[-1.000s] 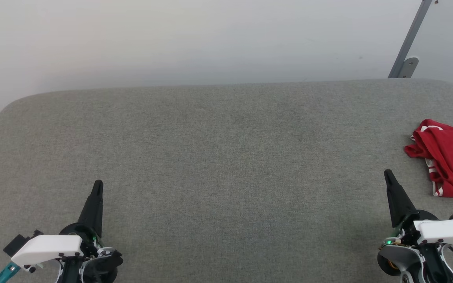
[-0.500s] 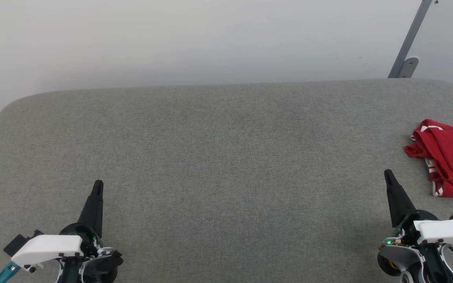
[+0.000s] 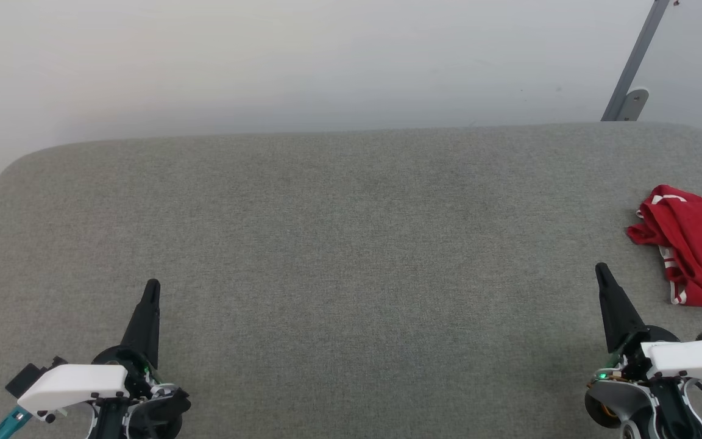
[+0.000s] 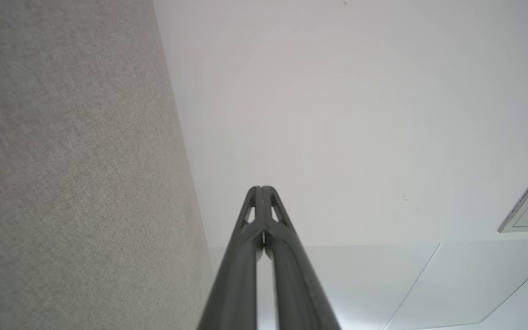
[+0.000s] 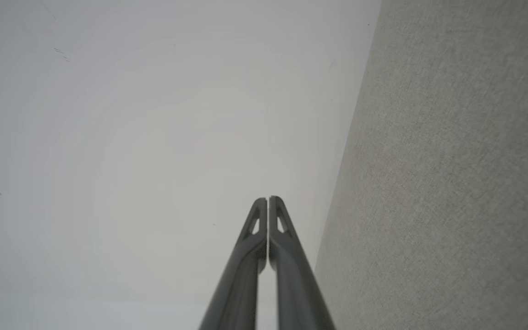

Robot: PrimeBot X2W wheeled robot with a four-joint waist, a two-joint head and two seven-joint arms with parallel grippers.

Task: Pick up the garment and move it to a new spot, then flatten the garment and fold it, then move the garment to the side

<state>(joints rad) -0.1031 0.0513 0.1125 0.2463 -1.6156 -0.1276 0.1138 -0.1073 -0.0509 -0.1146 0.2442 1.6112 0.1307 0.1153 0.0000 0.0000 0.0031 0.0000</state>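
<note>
**A:** Where is the T-shirt (image 3: 695, 244)?

**B:** Far over on the right of the grey table (image 3: 351, 244). It's bunched into a red heap with some white striped trim showing along its near-left side. Its right part runs past the edge of the head view.

**A:** And next to the right pincer (image 3: 599, 267)?

**B:** The shirt lies just beyond the tip and to its right. They're near each other but apart, with bare table between them. Nothing touches the cloth.

**A:** Is that pincer open?

**B:** No, it's clenched. Its two dark fingers press together toward the tips and point toward the far white wall (image 3: 265, 61), with nothing between them.

**A:** And the left pincer (image 3: 152, 284)?

**B:** It's the same, closed tight and empty. It sits at the near left of the table, well apart from the shirt. Neither tip rests on the table.
</note>
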